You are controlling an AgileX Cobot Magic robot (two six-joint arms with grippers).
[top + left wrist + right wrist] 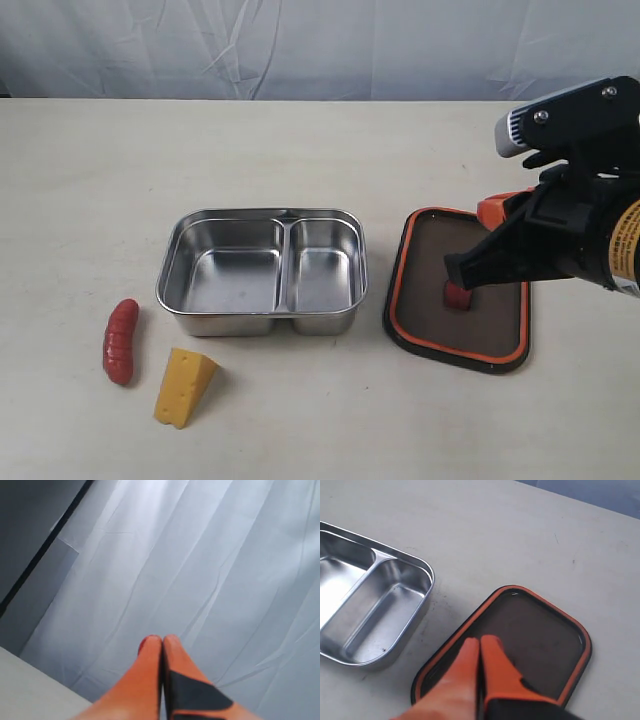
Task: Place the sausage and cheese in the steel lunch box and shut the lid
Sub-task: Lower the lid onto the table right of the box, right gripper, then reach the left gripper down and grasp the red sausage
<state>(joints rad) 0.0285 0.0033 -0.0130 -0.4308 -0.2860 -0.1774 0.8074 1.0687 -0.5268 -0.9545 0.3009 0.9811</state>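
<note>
The empty steel lunch box sits mid-table, both compartments bare. To its front left lie the dark red sausage and the yellow cheese, side by side. The dark lid rests seal-side up to the right of the box, its orange rim showing. My right gripper hovers over the lid with its orange fingers pressed together, holding nothing. My left gripper is shut and empty, pointing at the grey backdrop; it does not appear in the exterior view.
A pale tabletop runs back to a wrinkled grey curtain. The right arm's black body hangs over the table's right side, above the lid's far edge.
</note>
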